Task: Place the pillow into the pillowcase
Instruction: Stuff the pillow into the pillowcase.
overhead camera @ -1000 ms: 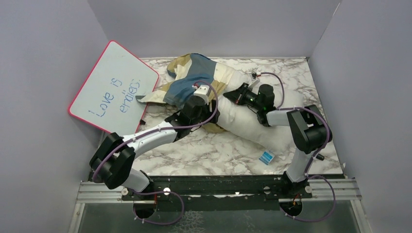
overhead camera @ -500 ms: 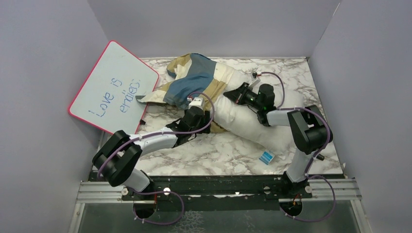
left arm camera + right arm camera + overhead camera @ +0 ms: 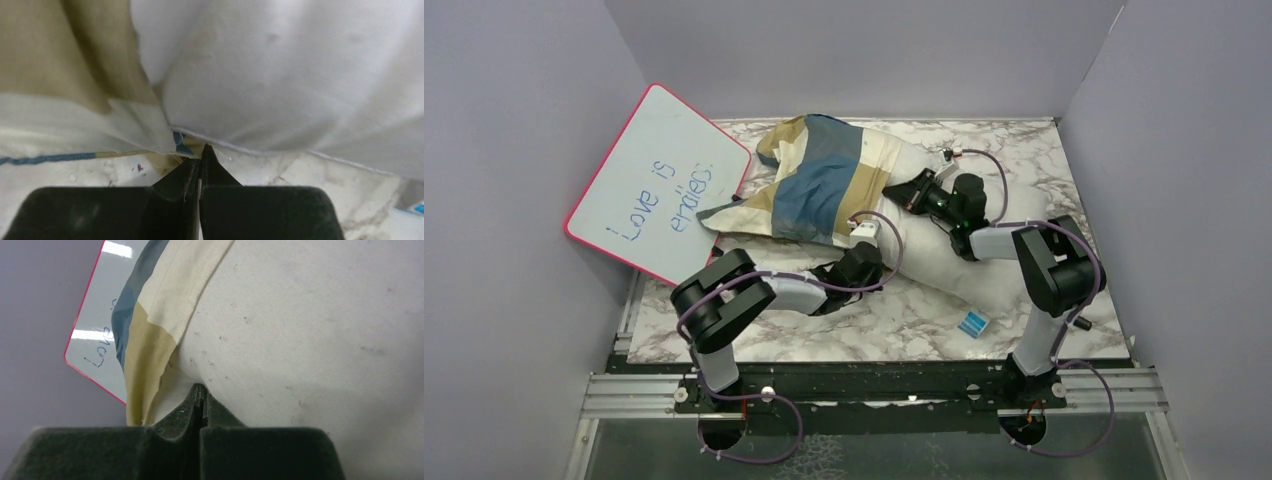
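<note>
1. The pillow [image 3: 939,262] lies diagonally on the desk [image 3: 864,315]. Its far-left end is inside the pillowcase [image 3: 819,180] and its near-right half is bare, with the blue tag [image 3: 972,323] at the near corner.
2. The pillowcase mouth crosses the pillow's middle. The closed end of the case points toward the whiteboard [image 3: 659,180].
3. My left fingers [image 3: 205,160] are fully closed, low on the desk. The tips sit right at the lower hem corner, where the case meets the pillow. I can't tell if any cloth is pinched. I'd say they sit there to catch the bottom layer.
4. My right fingers [image 3: 204,400] are also fully closed. The tips rest on top of the pillow, just under the upper hem. I can't tell if they grip or only press. They're likely there to work the top layer.
5. My call is roughly half sleeved. Both hems need dragging toward the tag end, evenly, or the mouth will bunch up.
</note>
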`<state>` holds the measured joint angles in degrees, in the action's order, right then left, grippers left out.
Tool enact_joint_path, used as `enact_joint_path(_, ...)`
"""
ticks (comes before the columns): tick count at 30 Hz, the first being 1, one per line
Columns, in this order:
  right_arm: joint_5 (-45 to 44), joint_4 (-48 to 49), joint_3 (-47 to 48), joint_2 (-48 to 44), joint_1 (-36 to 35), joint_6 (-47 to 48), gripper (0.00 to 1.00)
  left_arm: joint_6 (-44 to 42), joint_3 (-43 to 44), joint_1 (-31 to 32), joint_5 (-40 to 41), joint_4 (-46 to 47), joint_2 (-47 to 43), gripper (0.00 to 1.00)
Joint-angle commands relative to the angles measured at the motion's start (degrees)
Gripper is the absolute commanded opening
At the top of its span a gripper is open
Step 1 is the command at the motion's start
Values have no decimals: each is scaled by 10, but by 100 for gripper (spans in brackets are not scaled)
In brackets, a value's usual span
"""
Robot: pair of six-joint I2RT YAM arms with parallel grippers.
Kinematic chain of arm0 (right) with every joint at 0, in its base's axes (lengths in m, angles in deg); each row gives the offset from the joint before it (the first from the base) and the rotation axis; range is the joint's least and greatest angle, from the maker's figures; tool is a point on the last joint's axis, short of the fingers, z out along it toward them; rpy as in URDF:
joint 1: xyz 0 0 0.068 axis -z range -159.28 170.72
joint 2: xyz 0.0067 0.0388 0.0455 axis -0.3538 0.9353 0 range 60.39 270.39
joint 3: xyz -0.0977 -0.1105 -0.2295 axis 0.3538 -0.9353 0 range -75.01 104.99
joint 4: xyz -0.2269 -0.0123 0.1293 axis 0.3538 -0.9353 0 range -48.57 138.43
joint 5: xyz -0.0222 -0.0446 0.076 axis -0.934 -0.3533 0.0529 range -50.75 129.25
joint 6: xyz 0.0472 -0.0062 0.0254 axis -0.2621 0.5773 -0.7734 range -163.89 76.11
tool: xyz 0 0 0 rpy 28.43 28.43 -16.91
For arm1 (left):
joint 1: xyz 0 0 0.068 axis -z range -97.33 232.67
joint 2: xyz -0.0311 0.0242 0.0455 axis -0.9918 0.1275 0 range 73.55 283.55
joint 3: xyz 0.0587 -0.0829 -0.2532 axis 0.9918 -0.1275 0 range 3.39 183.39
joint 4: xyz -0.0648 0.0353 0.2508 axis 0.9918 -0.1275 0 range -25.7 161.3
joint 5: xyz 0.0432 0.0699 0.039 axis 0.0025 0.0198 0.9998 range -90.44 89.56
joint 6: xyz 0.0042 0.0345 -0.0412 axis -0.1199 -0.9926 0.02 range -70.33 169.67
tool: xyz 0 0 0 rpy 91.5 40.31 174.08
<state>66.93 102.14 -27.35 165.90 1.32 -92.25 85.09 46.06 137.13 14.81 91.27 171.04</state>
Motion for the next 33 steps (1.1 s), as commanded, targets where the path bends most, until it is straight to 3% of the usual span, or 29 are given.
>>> enact_joint_path(1,-42,-23,-12,35,-21,-8,0,43,19,19,-47,73,66,0)
enact_joint_path(6,-54,-34,-24,26,-21,14,0,21,20,20,-33,75,39,0)
enact_joint_path(7,-54,-37,-24,25,-22,19,0,16,18,20,-32,74,31,4)
enact_joint_path(11,-51,-53,-20,19,-21,34,0,-7,5,20,-34,51,-24,39)
enact_joint_path(13,-43,-53,-20,19,-21,36,0,-23,8,22,-32,18,-55,46)
enact_joint_path(22,-40,-41,-31,22,-21,34,0,-104,115,41,119,-169,-141,47)
enact_joint_path(27,-39,-45,-31,15,-22,37,0,-174,211,40,196,-235,-111,45)
enact_joint_path(33,-39,-50,-32,4,-21,41,0,-232,299,8,223,-240,-50,45)
